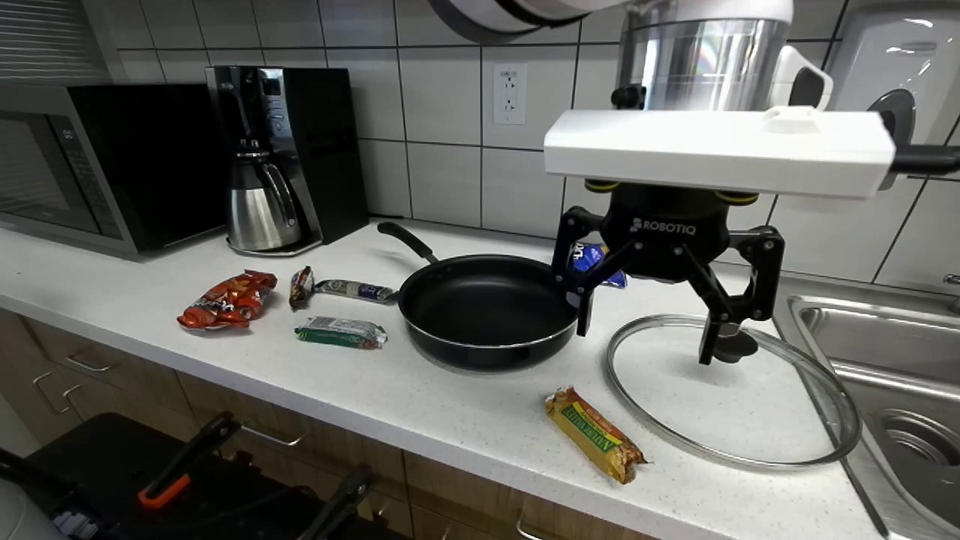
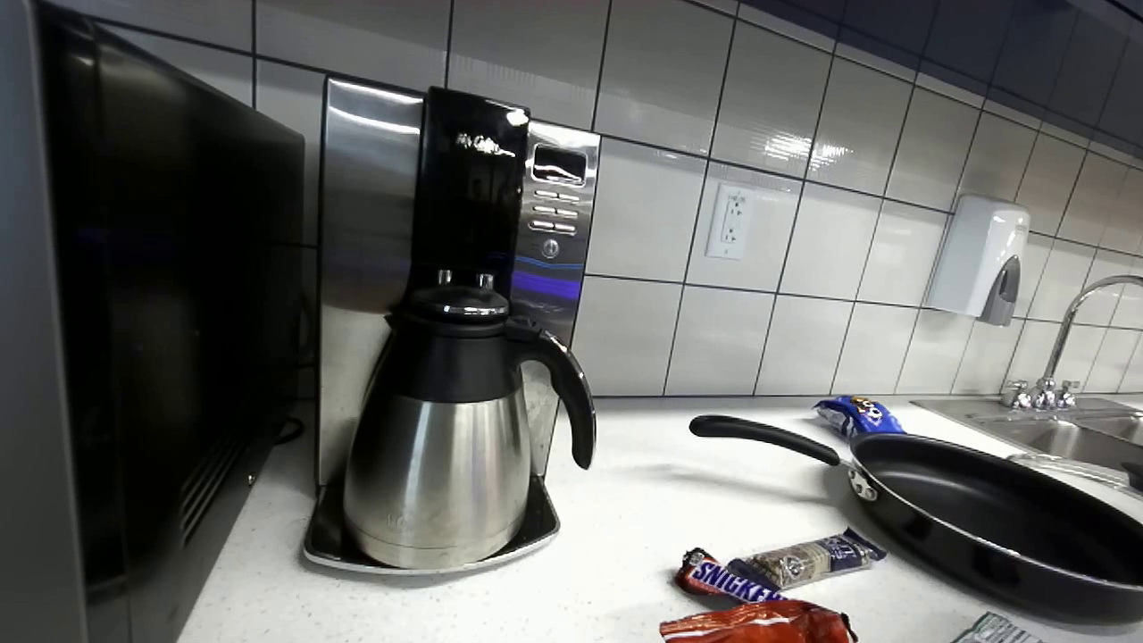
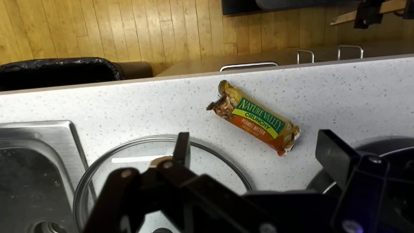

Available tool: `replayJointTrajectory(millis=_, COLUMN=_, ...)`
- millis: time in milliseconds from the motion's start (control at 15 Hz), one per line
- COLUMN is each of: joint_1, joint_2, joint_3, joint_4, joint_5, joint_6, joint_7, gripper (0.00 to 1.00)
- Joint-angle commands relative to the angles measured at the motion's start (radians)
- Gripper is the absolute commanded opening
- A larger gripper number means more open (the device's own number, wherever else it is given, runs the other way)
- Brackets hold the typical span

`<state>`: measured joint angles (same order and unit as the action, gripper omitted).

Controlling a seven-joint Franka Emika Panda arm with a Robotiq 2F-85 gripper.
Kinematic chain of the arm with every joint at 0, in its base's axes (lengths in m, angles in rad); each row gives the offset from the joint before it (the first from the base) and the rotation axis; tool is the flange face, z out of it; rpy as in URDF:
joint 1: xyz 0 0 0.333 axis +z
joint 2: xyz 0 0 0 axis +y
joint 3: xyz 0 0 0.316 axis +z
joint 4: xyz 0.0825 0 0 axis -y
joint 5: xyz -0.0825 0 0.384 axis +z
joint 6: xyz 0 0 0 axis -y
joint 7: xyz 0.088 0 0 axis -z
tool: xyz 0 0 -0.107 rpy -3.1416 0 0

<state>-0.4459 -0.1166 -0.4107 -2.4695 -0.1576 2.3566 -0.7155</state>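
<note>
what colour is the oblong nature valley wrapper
Gold and orange wrapper, green and yellow label; best in wrist view.

– What is stood along the tiled wall?
– A black and steel coffee maker; a steel carafe is set on its base, and a dark microwave is placed beside it.
– And what is mounted above?
– A white outlet is fitted, and a soap dispenser is hung nearer the sink, where a curved chrome faucet is fixed.
– What is seen below the tabletop?
– In the wrist view, metal drawer handles, a black-lined bin and a wooden floor are shown.
</note>
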Motion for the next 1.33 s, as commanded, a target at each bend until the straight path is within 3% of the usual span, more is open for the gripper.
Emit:
replayJointTrajectory(millis=0, joint_1=0.015, joint_2=-0.002, joint_3=-0.015, joint_4=0.001, joint_5=-0.004, joint_6=-0.003, joint_7=0.004, gripper=1.00)
replayJointTrajectory(millis=733, joint_1=0.063, joint_2=0.015, joint_3=-0.027, joint_4=-0.077, joint_5=0.036, joint_6=0.221, joint_7=-0.345, gripper=1.00)
replayJointTrajectory(millis=1267, joint_1=0.081, joint_2=0.079, joint_3=-0.039, joint_4=-0.113, joint_5=0.304, joint_6=0.322, joint_7=-0.706, gripper=1.00)
